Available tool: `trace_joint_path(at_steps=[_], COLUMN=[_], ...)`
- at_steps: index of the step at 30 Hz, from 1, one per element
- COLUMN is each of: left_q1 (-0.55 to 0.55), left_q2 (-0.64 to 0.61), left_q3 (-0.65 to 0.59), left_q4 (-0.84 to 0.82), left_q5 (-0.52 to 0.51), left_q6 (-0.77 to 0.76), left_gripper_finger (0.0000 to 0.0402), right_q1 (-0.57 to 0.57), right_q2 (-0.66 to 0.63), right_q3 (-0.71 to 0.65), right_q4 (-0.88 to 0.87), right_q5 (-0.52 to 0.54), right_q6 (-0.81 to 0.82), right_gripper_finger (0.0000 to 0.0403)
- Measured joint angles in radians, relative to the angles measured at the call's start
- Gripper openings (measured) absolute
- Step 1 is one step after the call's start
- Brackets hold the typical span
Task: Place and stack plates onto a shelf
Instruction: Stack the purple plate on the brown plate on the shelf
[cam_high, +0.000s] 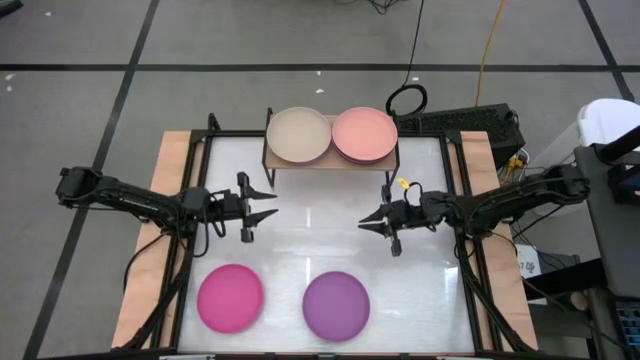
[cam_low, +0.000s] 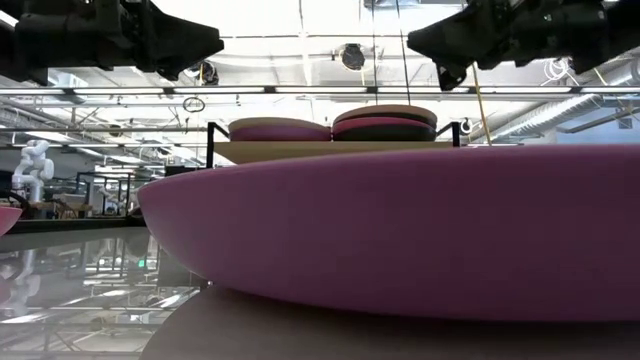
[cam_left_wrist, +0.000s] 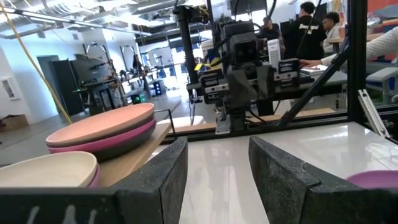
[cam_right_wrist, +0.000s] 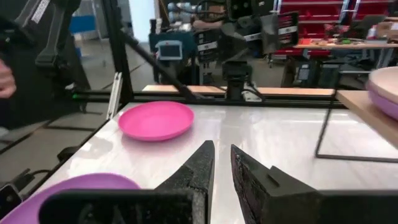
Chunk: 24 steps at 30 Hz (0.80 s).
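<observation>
With two plates left on the tabletop (cam_high: 420, 160), magenta plate (cam_high: 230, 297) and purple plate (cam_high: 336, 305), we hover mid-table facing each other: left jaws (cam_high: 268, 208) spread, empty; right jaws (cam_high: 371, 221) nearly together, empty. The shelf (cam_high: 268, 160) carries the beige stack (cam_high: 298, 135) and pink stack (cam_high: 365, 134) side by side, so both stay reachable.

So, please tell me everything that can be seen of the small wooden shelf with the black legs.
The small low shelf with a light wooden top board and thin black metal legs stands upright at the far middle of the white table. Its rectangular board is nearly covered by two stacks side by side: a beige round plate tops one, over a magenta one seen from the low view, and a pale pink round plate tops the other, with purple and dark plates beneath. Neither gripper touches the shelf.
</observation>
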Motion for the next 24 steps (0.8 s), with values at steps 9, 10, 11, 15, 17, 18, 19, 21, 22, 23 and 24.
trace_joint_path(at_steps=[9,10,11,15,17,18,19,21,22,23,24], left_q1=[0.0,0.0,0.0,0.0,0.0,0.0,0.0,0.0,0.0,0.0,0.0], left_q2=[0.0,0.0,0.0,0.0,0.0,0.0,0.0,0.0,0.0,0.0,0.0], left_q3=[0.0,0.0,0.0,0.0,0.0,0.0,0.0,0.0,0.0,0.0,0.0], left_q4=[0.0,0.0,-0.001,-0.001,-0.002,-0.002,-0.002,-0.002,-0.002,-0.003,-0.004], left_q5=[0.0,0.0,0.0,0.0,0.0,0.0,0.0,0.0,0.0,0.0,0.0], left_q6=[-0.003,-0.003,-0.003,-0.003,-0.003,-0.003,-0.003,-0.003,-0.003,-0.003,-0.003], left_gripper_finger=[0.0177,0.0177,0.0177,0.0177,0.0177,0.0177,0.0177,0.0177,0.0177,0.0177,0.0177], right_q1=[0.083,0.09,0.097,0.126,0.14,0.147,0.153,0.162,0.166,0.169,0.171], right_q2=[0.106,0.12,0.134,0.193,0.225,0.241,0.257,0.284,0.297,0.309,0.32], right_q3=[0.139,0.156,0.175,0.254,0.289,0.302,0.317,0.344,0.356,0.365,0.373], right_q4=[-0.149,-0.162,-0.18,-0.265,-0.291,-0.296,-0.299,-0.318,-0.328,-0.331,-0.333], right_q5=[0.001,0.001,0.002,0.001,0.002,0.002,0.002,0.0,0.0,0.0,0.0], right_q6=[-0.078,-0.081,-0.083,-0.098,-0.112,-0.121,-0.127,-0.132,-0.133,-0.133,-0.136], right_gripper_finger=[0.0041,0.0041,0.0041,0.0041,0.0041,0.0041,0.0041,0.0041,0.0041,0.0041,0.0041])
